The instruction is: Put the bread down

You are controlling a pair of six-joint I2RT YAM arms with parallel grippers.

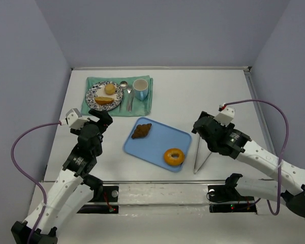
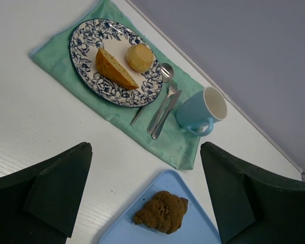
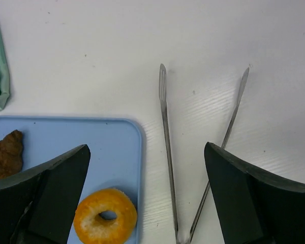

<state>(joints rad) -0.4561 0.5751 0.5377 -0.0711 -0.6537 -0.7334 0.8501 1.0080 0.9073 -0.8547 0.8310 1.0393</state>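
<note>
The oblong golden-brown roll [image 1: 104,100] and the small round tan bun [image 1: 110,89] lie on a blue-patterned plate [image 1: 94,92] at the back left. The left wrist view also shows the roll [image 2: 114,69], the bun [image 2: 139,57] and the plate [image 2: 86,38]. My left gripper [image 1: 105,120] is open and empty, just in front of the plate; in its own view [image 2: 145,195] it hangs above the tray's corner. My right gripper [image 1: 199,125] is open and empty, right of the tray; in its own view [image 3: 147,195] it is above the tongs.
The plate sits on a green cloth [image 1: 145,108] with a spoon [image 1: 122,91], a fork [image 1: 129,96] and a blue mug [image 1: 141,89]. A blue tray [image 1: 160,133] holds a dark croissant-like pastry [image 1: 141,130] and an orange donut [image 1: 174,156]. Metal tongs [image 1: 199,152] lie right of it.
</note>
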